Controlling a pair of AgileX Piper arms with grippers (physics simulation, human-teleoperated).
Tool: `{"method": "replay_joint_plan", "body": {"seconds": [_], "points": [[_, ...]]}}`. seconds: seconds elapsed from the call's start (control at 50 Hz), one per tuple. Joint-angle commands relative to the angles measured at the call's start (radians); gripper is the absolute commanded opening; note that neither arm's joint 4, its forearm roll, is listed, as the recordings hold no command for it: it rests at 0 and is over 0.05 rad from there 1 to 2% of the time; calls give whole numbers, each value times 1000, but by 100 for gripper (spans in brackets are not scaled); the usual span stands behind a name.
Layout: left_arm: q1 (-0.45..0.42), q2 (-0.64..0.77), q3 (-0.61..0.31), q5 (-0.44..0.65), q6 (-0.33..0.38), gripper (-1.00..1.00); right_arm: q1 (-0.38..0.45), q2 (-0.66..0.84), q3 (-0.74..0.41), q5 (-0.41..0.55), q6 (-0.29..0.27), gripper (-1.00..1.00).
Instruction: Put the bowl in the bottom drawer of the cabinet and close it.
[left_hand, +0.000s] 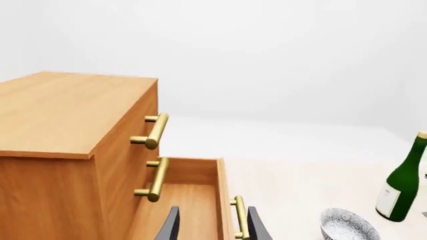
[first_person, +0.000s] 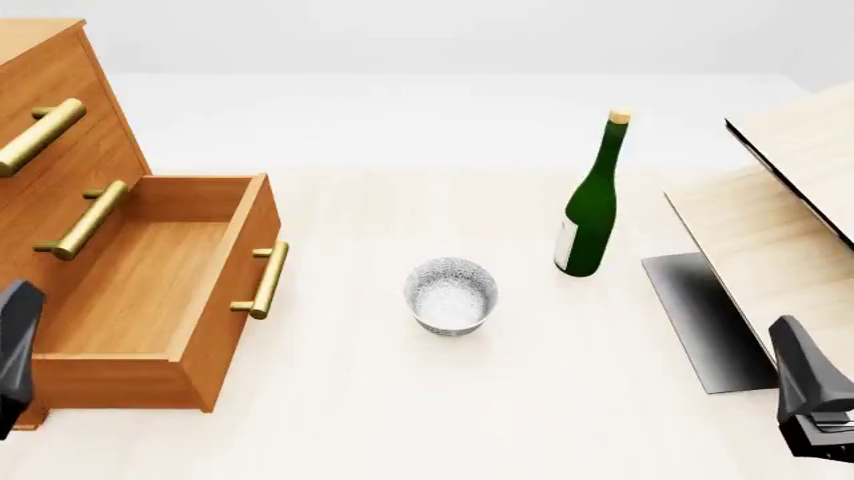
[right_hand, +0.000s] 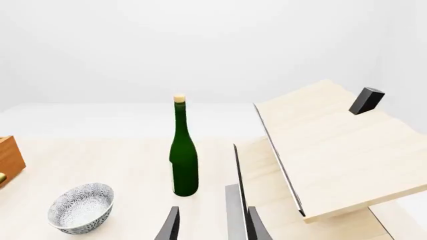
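The speckled silvery bowl (first_person: 451, 295) stands upright on the table, between the cabinet (first_person: 54, 130) on the left and a green bottle. The bottom drawer (first_person: 147, 290) is pulled out, its inside bare, its brass handle (first_person: 262, 280) facing the bowl. My left gripper (left_hand: 213, 227) is open with nothing held, low at the near left beside the drawer; its dark fingers (left_hand: 169, 226) frame the drawer front. My right gripper (right_hand: 213, 227) is also open, at the near right, well away from the bowl (right_hand: 81, 207).
A tall green bottle (first_person: 591, 200) stands right of and beyond the bowl. A pale plywood structure (first_person: 787, 210) with a dark panel (first_person: 701, 315) fills the right side. The two upper drawers are shut, their handles (first_person: 40, 135) sticking out.
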Motion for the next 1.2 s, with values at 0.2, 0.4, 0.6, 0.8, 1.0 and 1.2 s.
{"method": "replay_joint_plan", "body": {"seconds": [0.2, 0.4, 0.6, 0.8, 1.0, 1.2], "points": [[-64, 81, -172, 103, 30, 100, 0, 0, 0, 1, 0, 100], [-35, 195, -236, 132, -85, 100, 0, 0, -2, 2, 0, 100], [-68, 216, -287, 184, -41, 100, 0, 0, -2, 2, 0, 100], [-53, 263, -367, 247, 12, 100, 0, 0, -2, 2, 0, 100], [-84, 317, -418, 262, 44, 100, 1, 0, -2, 2, 0, 100], [-110, 366, -460, 278, 43, 100, 0, 0, -2, 2, 0, 100]]}}
